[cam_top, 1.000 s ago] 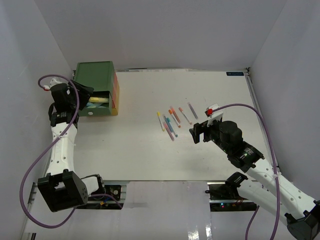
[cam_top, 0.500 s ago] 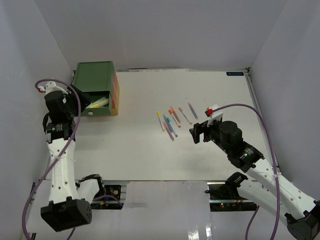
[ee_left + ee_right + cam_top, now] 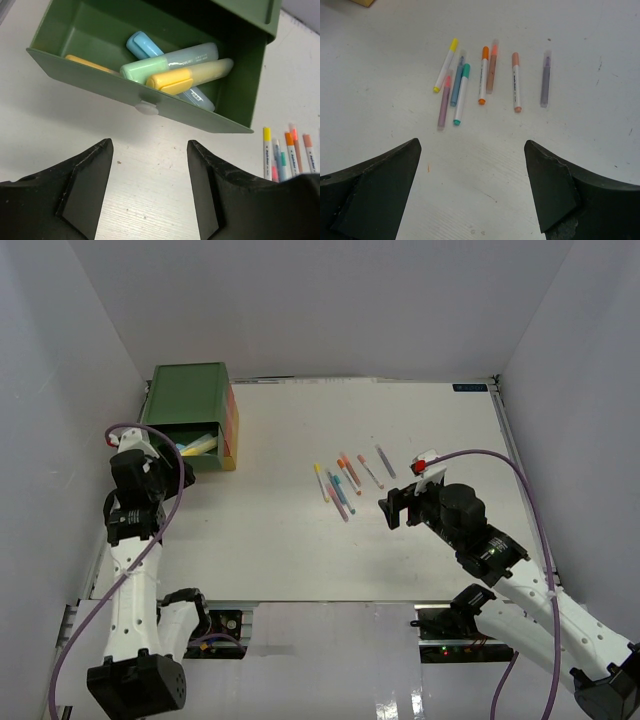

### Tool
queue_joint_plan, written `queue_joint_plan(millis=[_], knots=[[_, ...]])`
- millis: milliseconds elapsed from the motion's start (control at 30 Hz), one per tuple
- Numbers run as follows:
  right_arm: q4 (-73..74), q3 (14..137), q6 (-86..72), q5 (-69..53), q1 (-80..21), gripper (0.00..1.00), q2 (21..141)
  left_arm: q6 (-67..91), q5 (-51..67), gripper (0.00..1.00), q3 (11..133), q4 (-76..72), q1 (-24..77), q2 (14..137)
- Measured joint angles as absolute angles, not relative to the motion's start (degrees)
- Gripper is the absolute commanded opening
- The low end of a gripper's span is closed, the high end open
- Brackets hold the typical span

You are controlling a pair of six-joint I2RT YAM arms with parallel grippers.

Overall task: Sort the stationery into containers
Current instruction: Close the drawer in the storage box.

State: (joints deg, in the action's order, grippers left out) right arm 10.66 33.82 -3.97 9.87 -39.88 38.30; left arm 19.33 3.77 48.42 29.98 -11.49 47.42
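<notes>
Left wrist view: my left gripper (image 3: 150, 150) stands open, empty, before the green plastic drawer (image 3: 95, 30); print on the pastel highlighters (image 3: 170, 62) unreadable; right gripper (image 3: 472, 150) wide, empty.

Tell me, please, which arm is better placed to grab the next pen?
Right: the right gripper, open, hovers near the thin pastel pens, while the left gripper faces the pulled-out green drawer.

The left gripper (image 3: 149, 146) is pulled back from the green drawer (image 3: 95, 30), toward 6 o'clock.
</notes>
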Motion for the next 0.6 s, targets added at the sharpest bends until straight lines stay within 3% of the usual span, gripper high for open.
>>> queue_joint_plan(millis=[600], knots=[[10.63,33.82,-3.81,8.86,-39.88,0.90,38.11,16.14,4.40,0.60,44.29,18.33,-11.49,52.64]])
